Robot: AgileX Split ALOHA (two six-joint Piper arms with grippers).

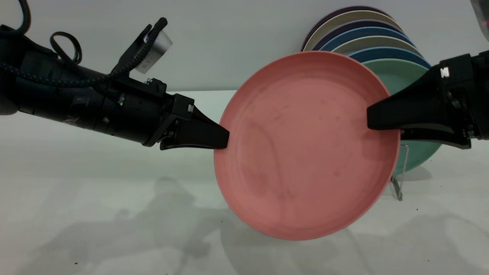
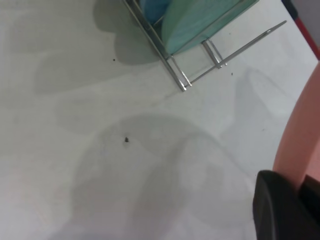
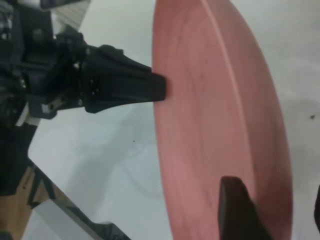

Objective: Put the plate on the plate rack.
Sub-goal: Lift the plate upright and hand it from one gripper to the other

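The salmon-pink plate (image 1: 305, 145) hangs upright in the air, its face toward the exterior camera, in front of the filled rack. My left gripper (image 1: 226, 139) is shut on its left rim; the rim (image 2: 302, 145) runs down between the black fingers (image 2: 277, 210). My right gripper (image 1: 369, 119) is part open at the plate's right rim, with one finger (image 3: 240, 210) across the plate's face (image 3: 220, 120). The left gripper (image 3: 161, 88) shows at the far rim in the right wrist view. The plate rack (image 1: 399, 183) stands behind the plate; its wire end (image 2: 176, 72) lies on the table.
Several plates stand in the rack: a teal-green one (image 1: 405, 76) at the front, then blue, cream and purple ones (image 1: 363, 34) behind. The teal plate (image 2: 195, 22) also shows in the left wrist view. White tabletop (image 1: 114, 214) stretches to the left and front.
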